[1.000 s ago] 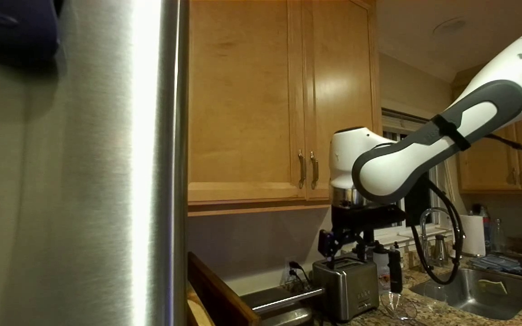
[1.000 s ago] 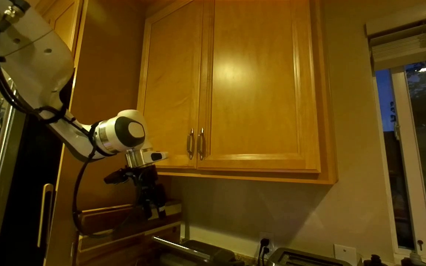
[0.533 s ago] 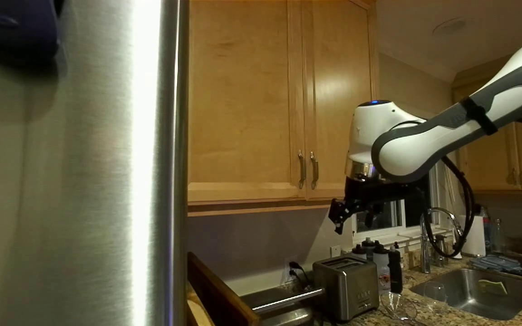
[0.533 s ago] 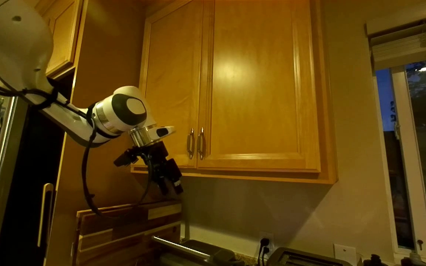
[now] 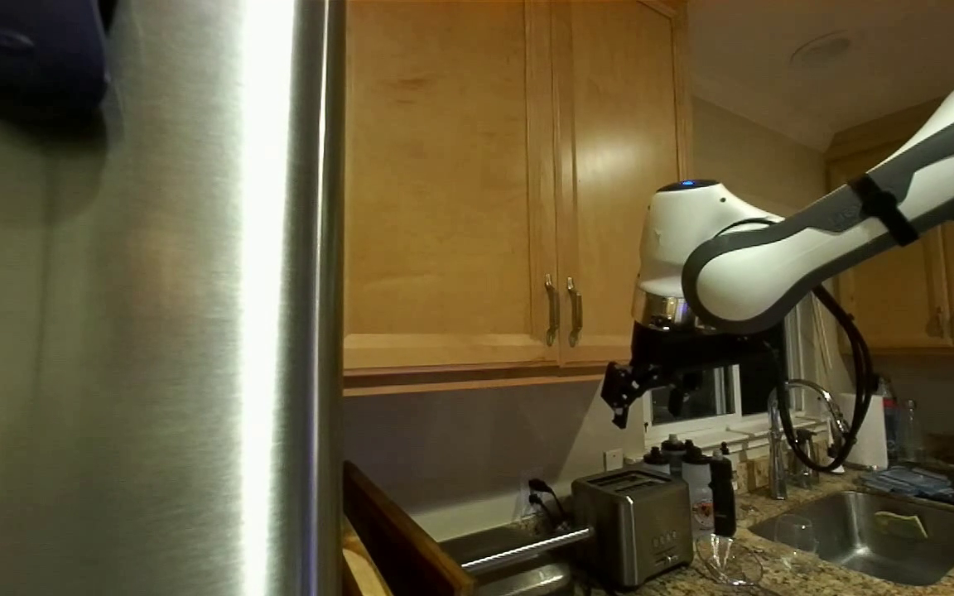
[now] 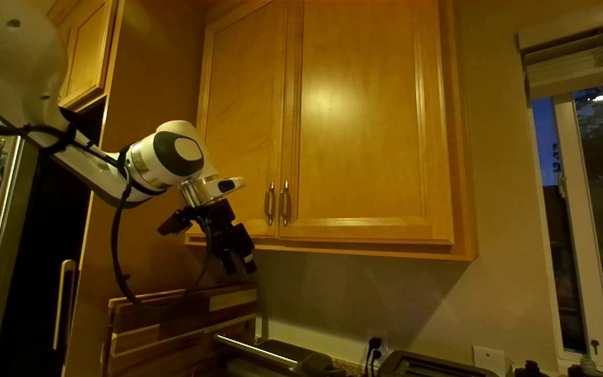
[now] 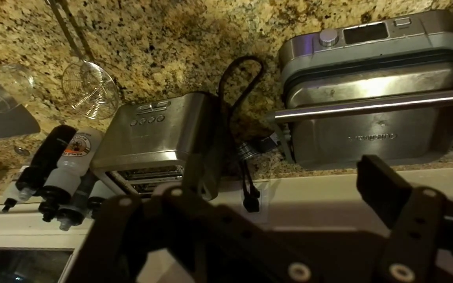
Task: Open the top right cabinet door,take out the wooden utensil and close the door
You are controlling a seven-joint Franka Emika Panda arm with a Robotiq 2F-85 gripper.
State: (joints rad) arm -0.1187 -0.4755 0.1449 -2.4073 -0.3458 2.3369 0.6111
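Note:
The top right cabinet door [image 6: 364,120] stands closed in both exterior views, its small dark bar handle [image 6: 284,204] at the lower left corner. Left of it is the closed twin door [image 5: 444,182] with its own handle [image 5: 551,311]. My gripper [image 5: 648,412] hangs below handle height, tilted downward and apart from the cabinet; the same gripper [image 6: 240,268] appears left of the handles in an exterior view. In the wrist view the gripper [image 7: 281,171] has its fingers spread wide with nothing between them. The wooden utensil is out of view.
Below the gripper stand a steel toaster [image 7: 151,133] and a steel grill [image 7: 372,137] with a long bar handle. Several bottles [image 7: 69,157] are beside the toaster. A wooden board [image 6: 181,330] leans by the tall side panel. The fridge [image 5: 154,290] fills one side.
My gripper has risen from just above the toaster to nearer the cabinet's lower edge, with a slight shift sideways. Over the last half second it has barely moved. The doors have stayed closed.

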